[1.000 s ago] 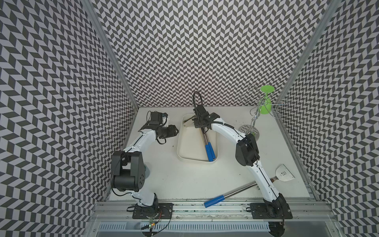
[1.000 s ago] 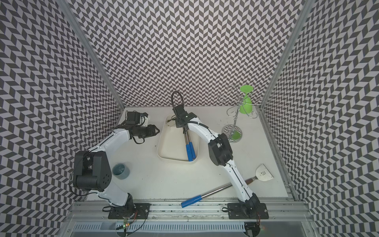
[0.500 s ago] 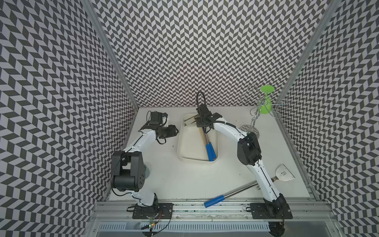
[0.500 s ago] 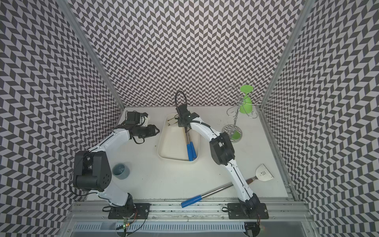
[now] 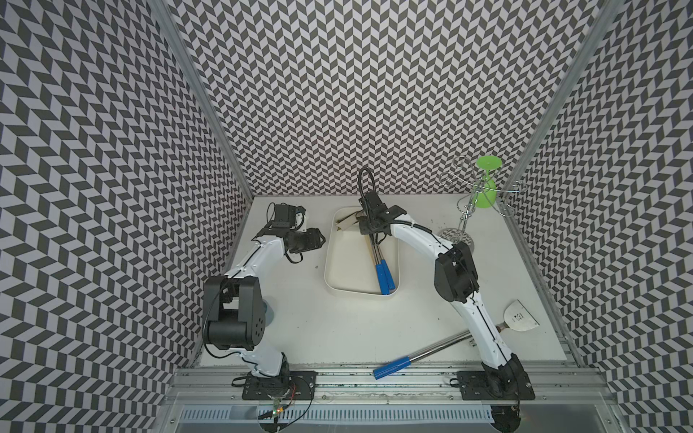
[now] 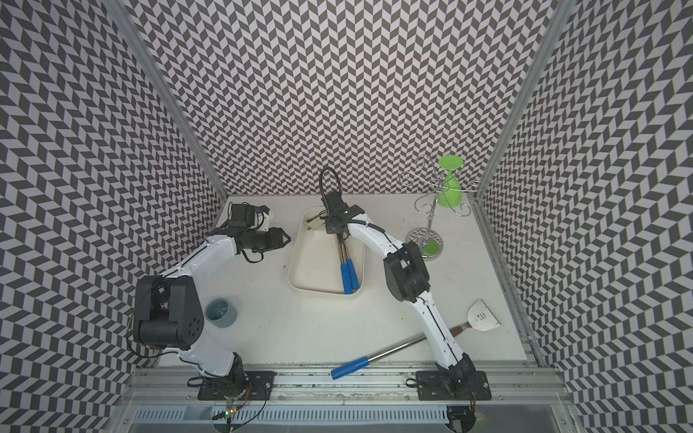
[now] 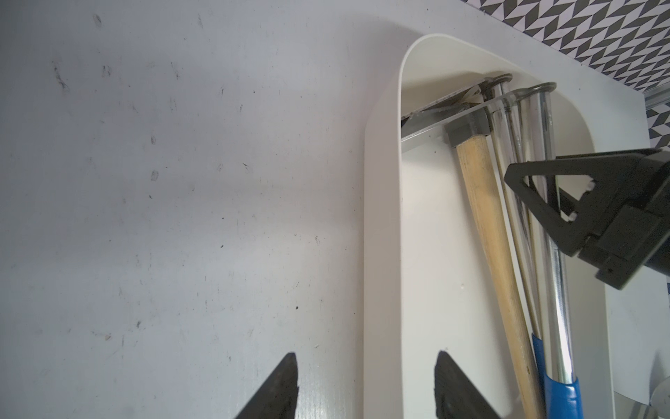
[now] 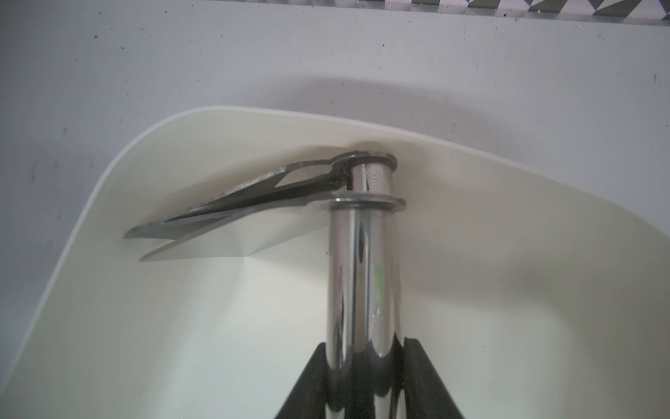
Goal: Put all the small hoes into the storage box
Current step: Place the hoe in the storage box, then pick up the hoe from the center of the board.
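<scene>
Right wrist view: your small hoe [image 8: 359, 272] sits between the right gripper [image 8: 366, 344] jaws, clamping unclear, head near the storage box [image 8: 253, 138] far wall; left gripper [image 7: 365, 357] jaws apart

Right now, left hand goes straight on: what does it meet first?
Probably the near long wall of the storage box, which runs between the open fingers of the left hand. Depth unclear; maybe bare table beside it.
</scene>
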Available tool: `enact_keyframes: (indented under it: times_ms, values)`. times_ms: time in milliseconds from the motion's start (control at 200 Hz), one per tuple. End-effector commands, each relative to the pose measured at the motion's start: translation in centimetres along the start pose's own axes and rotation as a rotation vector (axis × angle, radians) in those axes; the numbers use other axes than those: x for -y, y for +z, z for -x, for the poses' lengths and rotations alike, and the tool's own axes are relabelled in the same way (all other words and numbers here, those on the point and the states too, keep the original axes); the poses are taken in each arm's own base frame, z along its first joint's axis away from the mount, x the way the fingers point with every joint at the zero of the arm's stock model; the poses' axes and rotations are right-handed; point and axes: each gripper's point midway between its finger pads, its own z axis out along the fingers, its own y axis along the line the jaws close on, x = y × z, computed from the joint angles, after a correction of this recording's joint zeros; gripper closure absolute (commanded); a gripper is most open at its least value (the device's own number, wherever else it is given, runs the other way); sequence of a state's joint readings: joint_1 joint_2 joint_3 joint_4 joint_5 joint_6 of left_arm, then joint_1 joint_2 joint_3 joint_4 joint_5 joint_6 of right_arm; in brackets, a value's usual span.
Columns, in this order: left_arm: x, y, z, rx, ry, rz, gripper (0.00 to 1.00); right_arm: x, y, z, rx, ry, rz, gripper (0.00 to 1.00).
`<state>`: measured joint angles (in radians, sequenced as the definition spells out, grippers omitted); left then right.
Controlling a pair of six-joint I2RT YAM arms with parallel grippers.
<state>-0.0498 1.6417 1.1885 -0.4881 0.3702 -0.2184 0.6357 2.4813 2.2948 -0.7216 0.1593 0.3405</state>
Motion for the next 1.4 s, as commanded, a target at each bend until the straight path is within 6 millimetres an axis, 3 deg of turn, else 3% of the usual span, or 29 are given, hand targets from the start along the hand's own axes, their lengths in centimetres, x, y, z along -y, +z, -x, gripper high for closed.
enact_keyframes:
  times_ms: [0,150,310,446,591,776,1077,1247,1392]
  values:
    - [0.2,-0.9,0.8,0.033,0.013,-0.004,0.39,-1.8,-2.4,1.6,0.040,-0.005,0.065,0.71]
    - [0.3,-1.0,0.9,0.035,0.016,-0.004,0.39,-3.5,-1.5,-0.3,0.001,-0.032,0.091,0.74]
    - [0.2,-1.2,0.9,0.039,0.016,0.003,0.39,-3.1,-3.1,1.2,0.041,-0.024,0.072,0.71]
    - [0.2,-1.3,0.9,0.043,0.016,0.005,0.39,-1.6,-6.2,4.6,0.121,0.021,0.050,0.62]
    - [0.3,-1.6,1.2,0.050,0.018,0.009,0.39,0.0,-11.1,8.0,0.210,0.102,0.057,0.56]
    - [0.4,-2.0,1.5,0.060,0.015,0.014,0.39,1.3,-16.4,8.9,0.247,0.156,0.078,0.54]
    - [1.3,-3.1,1.5,0.084,0.017,0.024,0.39,1.9,-23.3,5.3,0.227,0.203,0.177,0.55]
    - [2.6,-3.6,0.6,0.089,0.028,0.027,0.39,2.2,-25.6,1.9,0.199,0.260,0.232,0.55]
    - [3.6,-4.1,-0.6,0.090,0.037,0.032,0.39,3.6,-26.9,-1.4,0.182,0.359,0.234,0.54]
